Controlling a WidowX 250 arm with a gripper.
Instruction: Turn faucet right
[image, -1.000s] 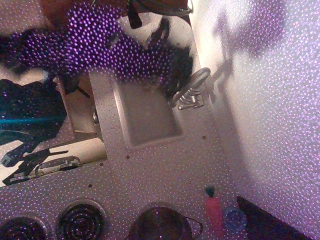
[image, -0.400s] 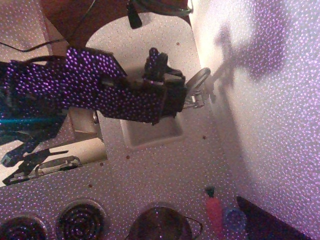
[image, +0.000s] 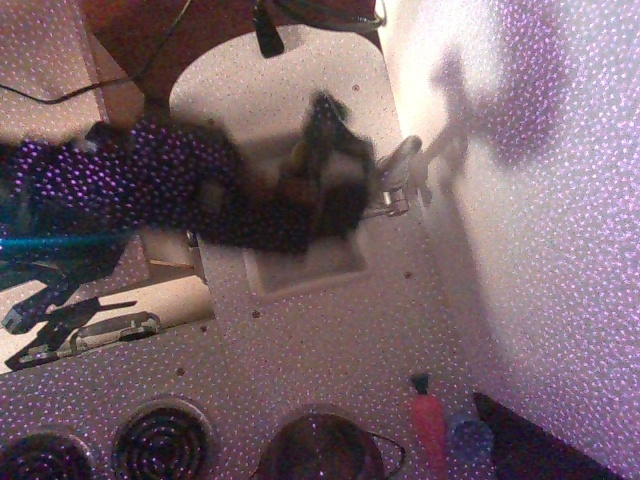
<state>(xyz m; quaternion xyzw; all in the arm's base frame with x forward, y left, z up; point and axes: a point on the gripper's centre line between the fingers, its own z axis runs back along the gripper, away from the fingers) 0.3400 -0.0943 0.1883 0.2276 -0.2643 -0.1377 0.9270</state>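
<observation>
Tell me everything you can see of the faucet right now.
The faucet looks like shiny silver metal, with an arched spout and a base with small handle parts at the sink's edge on the wall side. It throws a shadow on the wall. The dark arm covers the spout's outlet end, so only the arch and base show. The gripper is motion-blurred right against the spout; whether it touches or clasps it cannot be told.

Sink (image: 300, 278) set in the counter (image: 330, 340), faucet (image: 398, 175) at its right edge, near the wall (image: 540, 250). Gripper (image: 345, 190) over the sink, just beside the faucet. Pot (image: 322, 450), bottle (image: 428, 425) and burners (image: 160, 440) along the bottom.
</observation>
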